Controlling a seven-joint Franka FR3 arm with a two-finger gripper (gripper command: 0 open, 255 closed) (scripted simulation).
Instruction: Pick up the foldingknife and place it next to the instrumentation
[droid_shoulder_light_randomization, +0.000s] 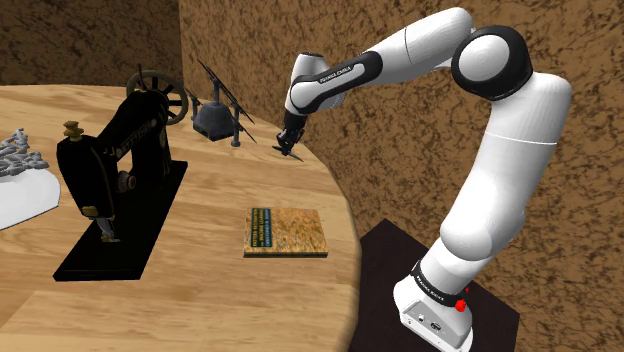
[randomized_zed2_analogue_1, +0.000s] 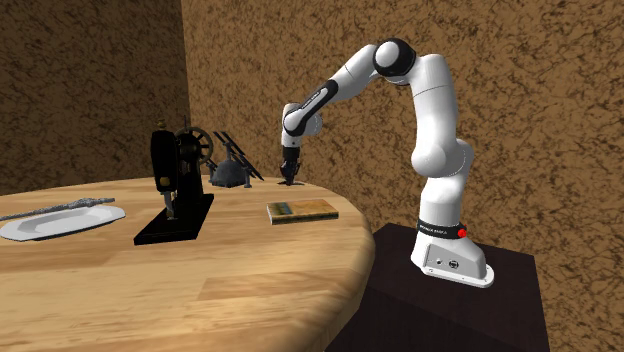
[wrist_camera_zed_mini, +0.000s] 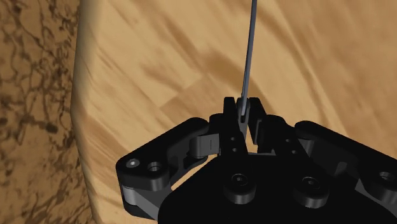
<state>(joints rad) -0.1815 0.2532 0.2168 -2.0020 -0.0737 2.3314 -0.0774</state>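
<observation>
The folding knife (wrist_camera_zed_mini: 248, 51) is a thin grey blade with a dark handle. It sticks out from between my black fingers, and my gripper (wrist_camera_zed_mini: 245, 113) is shut on it. In the shoulder view my gripper (droid_shoulder_light_randomization: 290, 143) holds the knife (droid_shoulder_light_randomization: 284, 149) low over the wooden table (droid_shoulder_light_randomization: 200, 290), near its far edge. I cannot tell whether the knife touches the wood. The instrumentation (droid_shoulder_light_randomization: 216, 112), a dark grey domed base with thin crossed rods, stands a short way off towards the shoulder view's left. It appears in the second exterior view as the instrumentation (randomized_zed2_analogue_1: 232, 170), beside my gripper (randomized_zed2_analogue_1: 290, 180).
A black sewing machine (droid_shoulder_light_randomization: 120, 160) on a black base stands in front of the instrumentation. A flat book (droid_shoulder_light_randomization: 285, 232) lies near the table's rim. A white plate (droid_shoulder_light_randomization: 25, 195) carrying metal pieces sits at the far left. The rounded table edge (wrist_camera_zed_mini: 79, 127) runs close beside my gripper.
</observation>
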